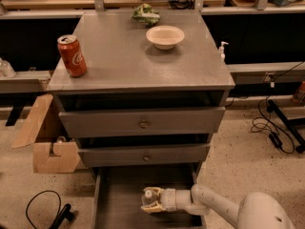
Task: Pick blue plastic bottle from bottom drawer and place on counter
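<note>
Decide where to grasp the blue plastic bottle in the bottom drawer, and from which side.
Probably mid-body, below the white cap, from the view's right: the blue plastic bottle appears upright in the bottom drawer, and the gripper reaches it level from there.

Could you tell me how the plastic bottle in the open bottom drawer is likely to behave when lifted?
The blue plastic bottle, with the gripper at it in the bottom drawer, looks like clear plastic, so it probably flexes if squeezed. Upright and narrow, it could tip if nudged.
</note>
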### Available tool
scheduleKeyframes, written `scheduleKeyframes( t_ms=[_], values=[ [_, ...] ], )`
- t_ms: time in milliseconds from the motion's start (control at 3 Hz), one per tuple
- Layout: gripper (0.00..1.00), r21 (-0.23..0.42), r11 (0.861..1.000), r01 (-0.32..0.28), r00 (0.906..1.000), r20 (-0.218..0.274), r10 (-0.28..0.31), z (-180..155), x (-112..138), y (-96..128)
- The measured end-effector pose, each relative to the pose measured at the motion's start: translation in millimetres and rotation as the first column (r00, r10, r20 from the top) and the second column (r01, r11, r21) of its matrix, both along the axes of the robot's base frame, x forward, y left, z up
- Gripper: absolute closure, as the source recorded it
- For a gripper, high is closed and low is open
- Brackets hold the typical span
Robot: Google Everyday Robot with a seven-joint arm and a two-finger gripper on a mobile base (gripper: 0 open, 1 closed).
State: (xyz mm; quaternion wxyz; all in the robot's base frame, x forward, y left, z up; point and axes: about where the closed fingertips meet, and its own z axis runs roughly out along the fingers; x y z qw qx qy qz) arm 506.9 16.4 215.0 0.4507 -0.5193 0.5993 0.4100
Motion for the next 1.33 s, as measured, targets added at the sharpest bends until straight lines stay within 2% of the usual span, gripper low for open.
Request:
scheduleKeyframes(
  t_ms=[333,667,1000,1333],
  values=[
    [0.78,0.035,0.999,-0.003,0.9999,-0.015,0.003,15.0,-10.2,12.5],
    [0.99,0.086,0.996,-0.039,0.9952,-0.086,0.046,60.8,-30.9,-4.6],
    [1.00,0.095,0.993,-0.064,0.9860,-0.148,0.077,127.7,-52.2,-40.3],
    [1.00,0.084,0.996,-0.045,0.9753,-0.212,0.062,205.9,-69.8,-76.2]
  ],
)
